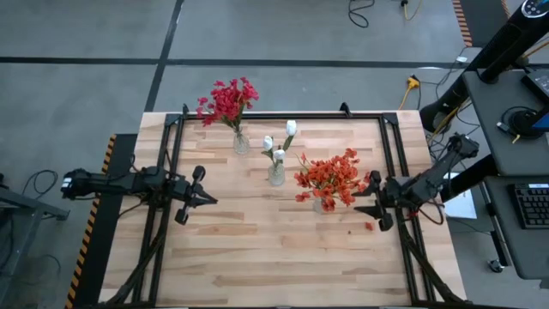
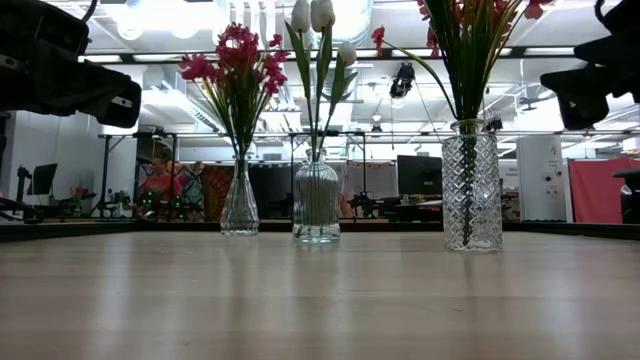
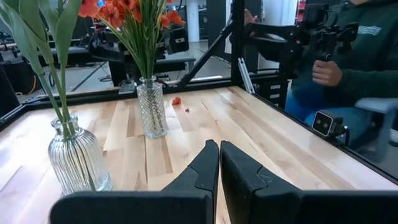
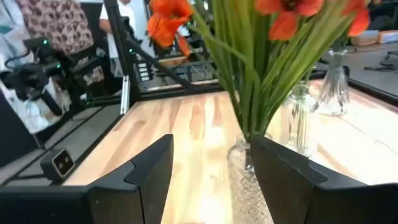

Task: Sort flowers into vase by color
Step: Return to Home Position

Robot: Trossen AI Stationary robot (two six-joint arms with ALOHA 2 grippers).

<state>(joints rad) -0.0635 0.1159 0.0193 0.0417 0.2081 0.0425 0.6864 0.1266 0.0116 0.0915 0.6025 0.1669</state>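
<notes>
The light wooden tabletop (image 1: 257, 257) carries three clear glass vases, each upright and well apart from the others. Seen from above and read from the tabletop's middle:

- **Crimson-red cluster flowers** (image 1: 227, 101) stand in the slim fluted vase (image 2: 240, 205) at 11 o'clock, near the far edge.
- **White bud flowers** (image 1: 280, 140) on long green stalks stand in the ribbed round-bellied vase (image 2: 316, 205), just toward 12 o'clock.
- **Orange-red cluster flowers** (image 1: 330, 174) fill the tall diamond-cut vase (image 2: 471, 185) at 3 o'clock.

A small red scrap (image 1: 369, 226) lies on the wood at about 4 o'clock, just beside the right pincer.

The left arm (image 1: 129, 183) reaches in from the 9 o'clock edge, stretched low and level and pointing at the middle. The left pincer (image 3: 219, 144) hangs above bare wood with its fingers drawn together to a thin slit, holding nothing.

The right arm (image 1: 429, 182) comes in from the 3 o'clock edge, angled slightly toward 9 o'clock. The right pincer (image 4: 212, 142) is about half open and empty. It faces the diamond-cut vase, which stands just ahead of its fingertips and apart from them.

A seated person in a dark green sleeve (image 3: 348, 59) shows beyond the tabletop's edge.
</notes>
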